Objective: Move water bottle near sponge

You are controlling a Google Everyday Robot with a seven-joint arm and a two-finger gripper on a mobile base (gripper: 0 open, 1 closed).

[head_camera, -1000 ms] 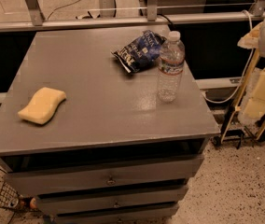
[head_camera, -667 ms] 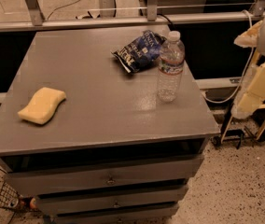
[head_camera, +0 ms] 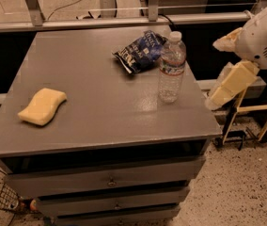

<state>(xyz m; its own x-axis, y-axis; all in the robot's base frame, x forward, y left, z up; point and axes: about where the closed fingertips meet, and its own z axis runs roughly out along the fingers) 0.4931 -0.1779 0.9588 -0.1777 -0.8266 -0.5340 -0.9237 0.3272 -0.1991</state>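
Grey and flat, the tabletop (head_camera: 100, 102) fills most of the view, sitting on a cabinet with drawers (head_camera: 110, 180) stacked below its front edge, all on a speckled floor (head_camera: 237, 192); a metal rail (head_camera: 124, 21) runs along behind the far edge. At the left, near the front edge, the sponge (head_camera: 43, 106) lies flat, pale yellow and wavy-sided, its long axis slanting from front left to back right, with bare tabletop all around it. Toward the back, right of centre, a dark blue crinkled snack bag (head_camera: 139, 52) lies on its side. Just beside it, to its right and slightly nearer the front, the water bottle (head_camera: 171, 68) stands upright on the table near the right edge, white cap on, red-and-white label band around its upper body, well apart from the sponge across the table. Farther right, beyond the table's edge, the white robot arm (head_camera: 265, 36) reaches in from the frame border, and the cream-coloured gripper (head_camera: 227, 86) hangs off the table's right side, apart from the bottle and holding nothing visible; it is wide open, its fingers spread apart.
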